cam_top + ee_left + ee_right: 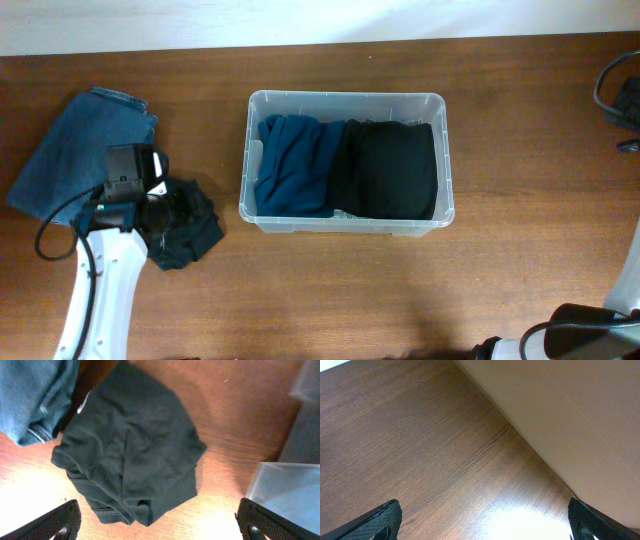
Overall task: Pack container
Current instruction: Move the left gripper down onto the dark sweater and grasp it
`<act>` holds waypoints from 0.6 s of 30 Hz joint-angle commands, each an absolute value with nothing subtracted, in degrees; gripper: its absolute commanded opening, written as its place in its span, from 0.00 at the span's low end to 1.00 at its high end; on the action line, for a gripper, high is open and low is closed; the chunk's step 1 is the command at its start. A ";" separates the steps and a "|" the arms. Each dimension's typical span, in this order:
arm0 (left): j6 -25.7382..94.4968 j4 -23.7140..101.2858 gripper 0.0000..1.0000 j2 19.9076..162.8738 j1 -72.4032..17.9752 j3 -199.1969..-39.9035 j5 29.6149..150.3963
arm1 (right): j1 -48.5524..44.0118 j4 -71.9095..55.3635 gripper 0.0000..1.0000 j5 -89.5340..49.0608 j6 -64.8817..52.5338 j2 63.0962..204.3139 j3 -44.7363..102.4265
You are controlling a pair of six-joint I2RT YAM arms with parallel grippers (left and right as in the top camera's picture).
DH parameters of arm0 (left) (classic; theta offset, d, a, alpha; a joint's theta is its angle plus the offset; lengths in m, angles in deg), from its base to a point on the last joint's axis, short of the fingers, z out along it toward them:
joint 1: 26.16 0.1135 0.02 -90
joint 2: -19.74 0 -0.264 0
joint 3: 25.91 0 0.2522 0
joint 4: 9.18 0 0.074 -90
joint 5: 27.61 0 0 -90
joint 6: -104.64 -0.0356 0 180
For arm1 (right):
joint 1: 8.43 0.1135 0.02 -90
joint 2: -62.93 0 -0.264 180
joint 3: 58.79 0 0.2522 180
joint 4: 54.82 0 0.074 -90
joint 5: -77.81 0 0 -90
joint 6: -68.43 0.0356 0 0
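The clear plastic container stands at the table's middle. It holds a folded blue garment on its left and a folded black garment on its right. A crumpled dark green-black garment lies on the table left of the container; it fills the left wrist view. My left gripper is open, well above this garment, with nothing between the fingers. The container's corner shows at right. My right gripper is open and empty over bare wood.
Folded blue jeans lie at the far left, also in the left wrist view. Black cables sit at the right edge. The right arm's base is at the bottom right. A light wall borders the table at the back.
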State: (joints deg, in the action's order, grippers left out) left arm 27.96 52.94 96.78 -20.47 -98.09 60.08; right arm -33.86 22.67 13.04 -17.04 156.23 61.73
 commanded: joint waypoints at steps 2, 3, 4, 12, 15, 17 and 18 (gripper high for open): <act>28.36 52.76 1.00 99.64 -17.65 -99.03 61.55 | -33.95 22.62 0.99 13.76 -16.16 156.27 62.01; 28.36 52.57 1.00 100.04 -17.26 -98.94 61.55 | -33.95 22.62 0.98 13.74 -16.16 156.27 62.01; 28.36 52.35 1.00 100.58 -16.56 -98.92 61.55 | -33.95 22.64 0.98 13.74 -16.16 156.27 62.01; 30.81 51.91 1.00 103.25 -13.06 -98.33 61.55 | -33.95 22.62 0.98 13.74 -16.16 156.27 62.01; 35.50 50.67 1.00 104.06 -11.16 -96.95 61.64 | -33.95 22.64 0.98 13.76 -16.16 156.27 62.01; 36.29 49.38 1.00 104.08 -10.37 -95.70 62.44 | -33.95 22.62 0.98 13.74 -16.16 156.27 62.01; 36.27 47.67 1.00 104.08 -9.59 -94.09 64.15 | -33.95 22.62 0.99 13.76 -16.16 156.27 62.01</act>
